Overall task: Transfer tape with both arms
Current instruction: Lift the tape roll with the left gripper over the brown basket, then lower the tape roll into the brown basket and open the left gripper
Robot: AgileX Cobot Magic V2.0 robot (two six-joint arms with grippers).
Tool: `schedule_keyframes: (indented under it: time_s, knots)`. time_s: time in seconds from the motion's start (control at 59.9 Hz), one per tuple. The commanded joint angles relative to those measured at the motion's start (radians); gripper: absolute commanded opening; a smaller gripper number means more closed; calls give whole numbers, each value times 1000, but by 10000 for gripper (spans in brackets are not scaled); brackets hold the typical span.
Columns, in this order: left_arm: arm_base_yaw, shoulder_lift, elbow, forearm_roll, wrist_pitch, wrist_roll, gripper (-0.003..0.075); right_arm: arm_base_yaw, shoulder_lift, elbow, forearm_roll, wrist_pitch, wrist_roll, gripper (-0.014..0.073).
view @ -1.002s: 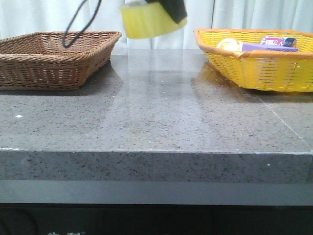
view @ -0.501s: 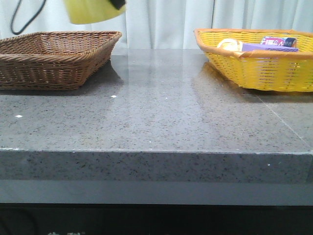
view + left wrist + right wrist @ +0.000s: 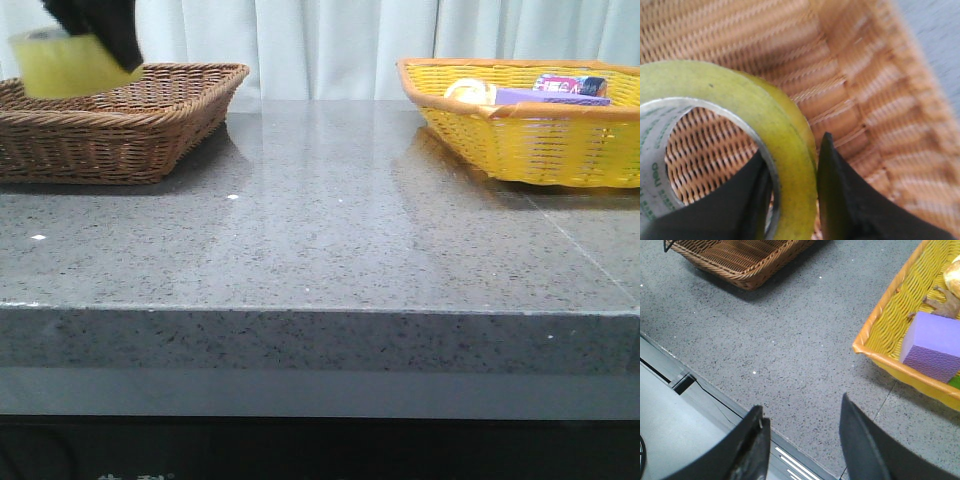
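Observation:
The tape (image 3: 70, 63), a thick glossy yellow roll, hangs over the brown wicker basket (image 3: 150, 125) at the far left. My left gripper (image 3: 105, 40) is shut on it, one finger inside the core and one outside the wall. In the left wrist view the tape (image 3: 765, 115) fills the near side, with the gripper (image 3: 795, 165) clamped on its wall and the basket's weave (image 3: 855, 90) just beneath. My right gripper (image 3: 802, 422) is open and empty, high above the table's front edge; it does not show in the front view.
A yellow wicker basket (image 3: 530, 135) stands at the back right, holding a purple block (image 3: 932, 345), a pale ring (image 3: 468, 92) and other items. The grey stone tabletop (image 3: 330, 220) lies between the two baskets. White curtains hang behind.
My left gripper has carried the tape from above the table's middle leftward and down, to just over the brown basket.

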Motion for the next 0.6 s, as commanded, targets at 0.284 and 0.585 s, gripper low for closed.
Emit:
schedule_keyframes:
  time_s: [0.284, 0.585]
  knots:
    - [7, -78, 84, -32, -259, -7, 190, -5, -3, -25, 10, -75, 0, 361]
    - [7, -57, 84, -43, -234, -7, 193, -5, -3, -25, 10, -75, 0, 361]
